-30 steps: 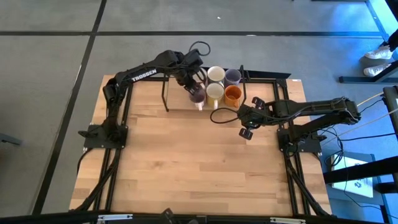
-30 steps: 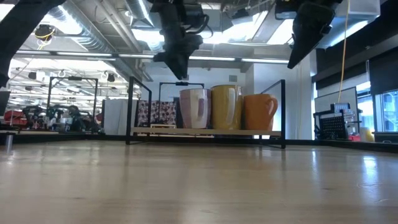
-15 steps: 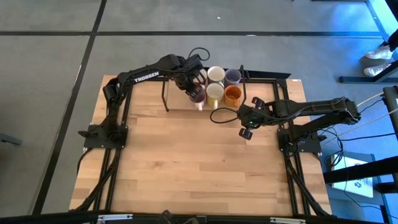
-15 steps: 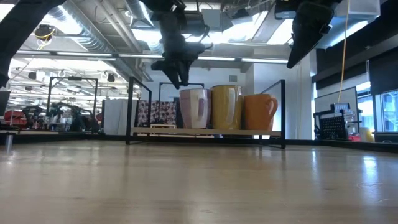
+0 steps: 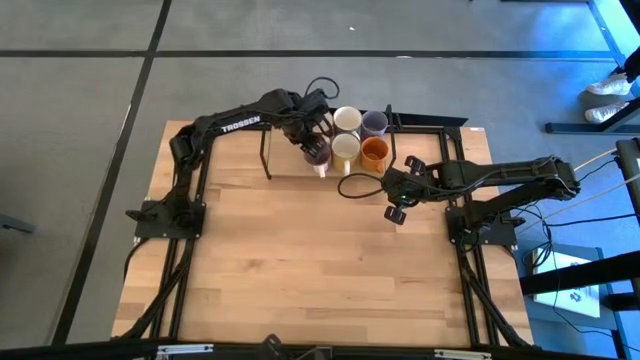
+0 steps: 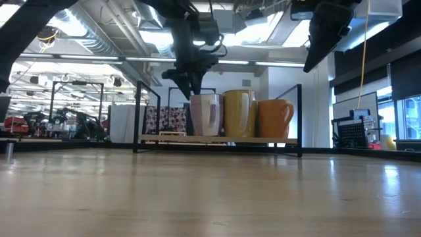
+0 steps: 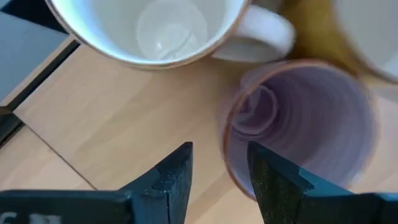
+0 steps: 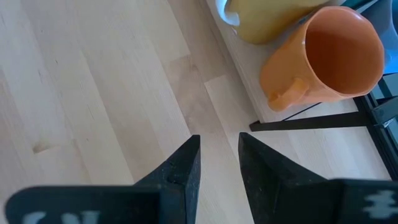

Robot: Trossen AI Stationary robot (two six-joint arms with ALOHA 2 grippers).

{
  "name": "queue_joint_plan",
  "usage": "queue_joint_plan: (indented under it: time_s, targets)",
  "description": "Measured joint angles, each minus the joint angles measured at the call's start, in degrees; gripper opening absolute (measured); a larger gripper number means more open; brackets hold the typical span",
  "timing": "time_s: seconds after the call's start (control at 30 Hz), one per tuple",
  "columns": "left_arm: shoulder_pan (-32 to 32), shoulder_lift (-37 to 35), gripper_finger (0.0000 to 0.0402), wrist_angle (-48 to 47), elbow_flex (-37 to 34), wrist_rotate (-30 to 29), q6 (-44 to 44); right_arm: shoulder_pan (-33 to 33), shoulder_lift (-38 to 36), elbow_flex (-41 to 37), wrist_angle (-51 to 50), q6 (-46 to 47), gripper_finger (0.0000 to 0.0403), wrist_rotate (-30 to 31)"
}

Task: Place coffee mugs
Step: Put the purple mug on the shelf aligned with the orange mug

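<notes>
Several mugs stand upright on their bases on a low black-framed rack [image 5: 420,125] at the table's far edge. A dark purple mug [image 5: 317,150], a cream mug [image 5: 345,148] and an orange mug [image 5: 374,152] form the near row. A white mug [image 5: 347,119] and a pale lavender mug [image 5: 374,122] stand behind them. My left gripper [image 5: 312,128] is open just above the purple mug's [image 7: 298,130] left rim, beside another white mug [image 7: 149,31]. My right gripper [image 5: 398,190] is open and empty over the table, near the orange mug [image 8: 323,56].
The rack's thin black uprights [image 6: 137,115] stand at its ends and its wooden shelf [image 6: 217,139] is a little above the table. Bare tabletop [image 5: 300,260] lies in front of the rack. A cable loops [image 5: 350,185] beside the right arm.
My left gripper has come down a little over the left end of the mug rows and turned slightly, staying open. The mugs have stayed where they were.
</notes>
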Motion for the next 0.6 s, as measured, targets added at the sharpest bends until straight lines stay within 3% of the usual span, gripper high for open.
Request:
queue_joint_plan:
  time_s: [0.43,0.6]
  targets:
    - [-0.15,1.81,0.0145,0.2,0.06,0.04,0.07,-0.02,0.0,0.0,-0.1,-1.21,0.0097,0.07]
    - [-0.38,2.27,0.0127,-0.01,0.06,0.21,0.08,-0.02,0.0,0.0,-0.04,-1.29,0.0097,0.54]
